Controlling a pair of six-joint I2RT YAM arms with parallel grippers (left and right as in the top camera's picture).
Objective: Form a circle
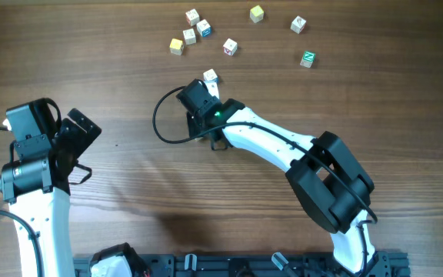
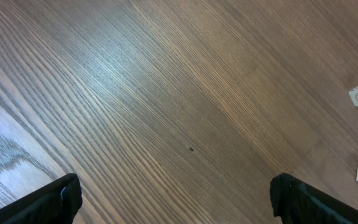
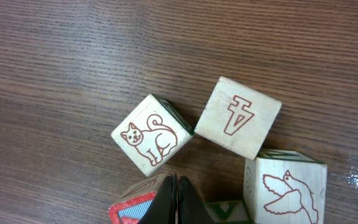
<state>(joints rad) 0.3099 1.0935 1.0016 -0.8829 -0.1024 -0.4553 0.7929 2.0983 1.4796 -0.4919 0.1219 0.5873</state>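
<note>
Your right gripper (image 3: pixel 176 198) is shut, finger against finger, beside the tight ring of small wooden alphabet cubes (image 3: pixel 238 117); your left gripper (image 2: pixel 178 200) stands wide open.

We saw red line drawings on the pale cat cube (image 3: pixel 152 134) and bird cube (image 3: pixel 284 190), against a dark brown, grained table (image 3: pixel 61 56).

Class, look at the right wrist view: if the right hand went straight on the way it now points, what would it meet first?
Probably the cat block, just ahead of the shut right hand; its near edge lies in line. Height is unclear, so the hand may pass above it.
</note>
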